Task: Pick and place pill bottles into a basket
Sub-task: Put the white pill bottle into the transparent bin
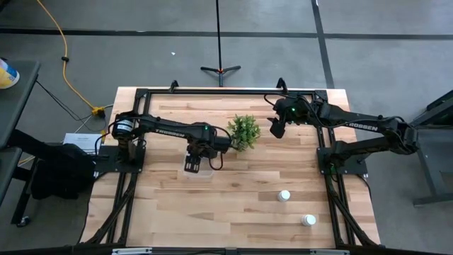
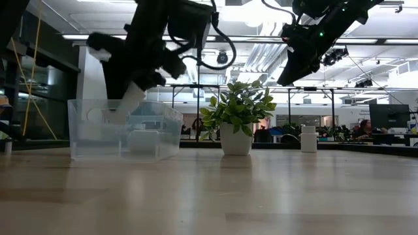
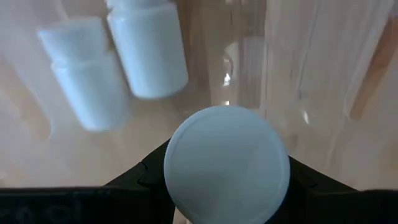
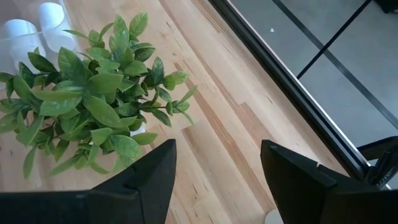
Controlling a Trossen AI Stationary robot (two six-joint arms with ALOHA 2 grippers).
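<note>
- White plastic is filling our left wrist view: the left gripper (image 3: 227, 180) is clamping a pill bottle (image 3: 227, 163) by its sides, cap facing the camera, so we judge its long axis is running roughly along the gripper's approach line, pointing down into the basket (image 2: 166, 130).
- We are reading the held bottle as hanging directly above the basket floor; the coming release turns on that drop being straight down.
- Two more bottles (image 3: 115, 62) are lying on their sides inside, just beyond the held one at about 11 o'clock from it in the wrist view, close together.
- In the high view the left gripper (image 1: 192, 161) is sitting over the basket, with the plant (image 1: 244, 131) at about 2 o'clock from it, near but apart.
- The right gripper (image 1: 277, 127) is waiting open and empty at 3 o'clock of the plant, high off the table.
- Two upright bottles (image 1: 284, 195) are standing well apart from the basket at its 4 o'clock; the right arm is looking nearer to them.
- Nothing is standing between the held bottle and the basket floor, as far as we are seeing.
</note>
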